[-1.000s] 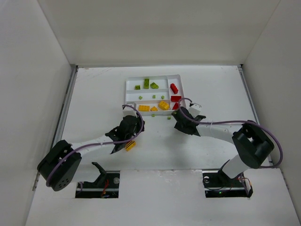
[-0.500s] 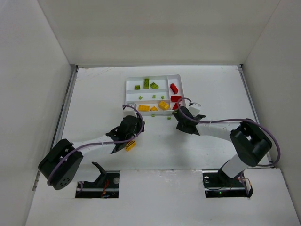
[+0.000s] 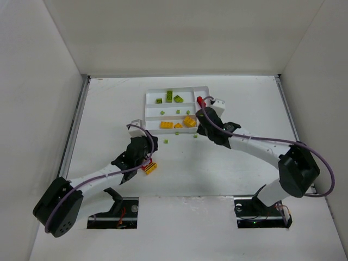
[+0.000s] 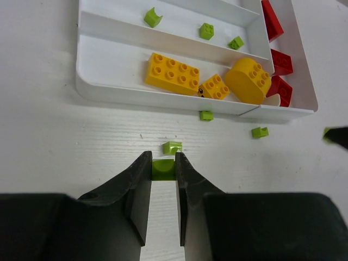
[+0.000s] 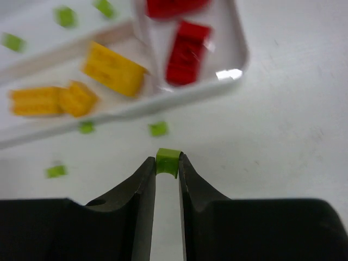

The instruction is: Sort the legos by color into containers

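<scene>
Hand on the left [image 4: 162, 161] is clamped on a small lime brick [image 4: 162, 171], near the long edge of the white tray [image 4: 109, 93]. Loose lime bits [image 4: 172, 147] lie between them on the tabletop [image 4: 65, 136]. The tray's nearest slot holds yellow bricks [image 4: 171, 73]. The hand on the right [image 5: 166, 166] pinches another lime piece [image 5: 167, 156], near the tray corner with red bricks [image 5: 186, 51].

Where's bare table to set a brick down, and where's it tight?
Bare table left of the tray and right of it. Tight along its near edge: loose green bits, plus left gripper and right gripper, each pinching a green lego. Red-yellow clump sits by the left arm.
</scene>
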Controlling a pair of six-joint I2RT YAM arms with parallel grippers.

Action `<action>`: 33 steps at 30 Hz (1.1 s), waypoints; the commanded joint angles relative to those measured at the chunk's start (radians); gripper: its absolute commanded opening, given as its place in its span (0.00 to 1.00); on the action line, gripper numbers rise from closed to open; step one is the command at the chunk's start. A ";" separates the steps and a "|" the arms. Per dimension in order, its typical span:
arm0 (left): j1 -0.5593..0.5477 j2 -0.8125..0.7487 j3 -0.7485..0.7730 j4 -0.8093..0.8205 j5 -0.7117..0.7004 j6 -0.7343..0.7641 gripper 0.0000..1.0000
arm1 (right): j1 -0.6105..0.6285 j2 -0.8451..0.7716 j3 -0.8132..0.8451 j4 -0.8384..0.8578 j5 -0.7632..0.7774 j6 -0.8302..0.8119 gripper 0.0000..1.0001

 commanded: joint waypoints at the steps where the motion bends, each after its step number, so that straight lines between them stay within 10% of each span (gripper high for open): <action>1: 0.012 -0.031 -0.028 0.071 -0.022 -0.019 0.14 | 0.010 0.028 0.171 0.112 0.000 -0.167 0.21; 24: -0.005 0.048 0.149 -0.044 -0.069 0.015 0.14 | -0.167 0.544 0.550 0.318 -0.218 -0.295 0.23; 33: 0.044 0.232 0.331 -0.050 -0.058 0.041 0.14 | -0.176 0.564 0.555 0.324 -0.220 -0.269 0.48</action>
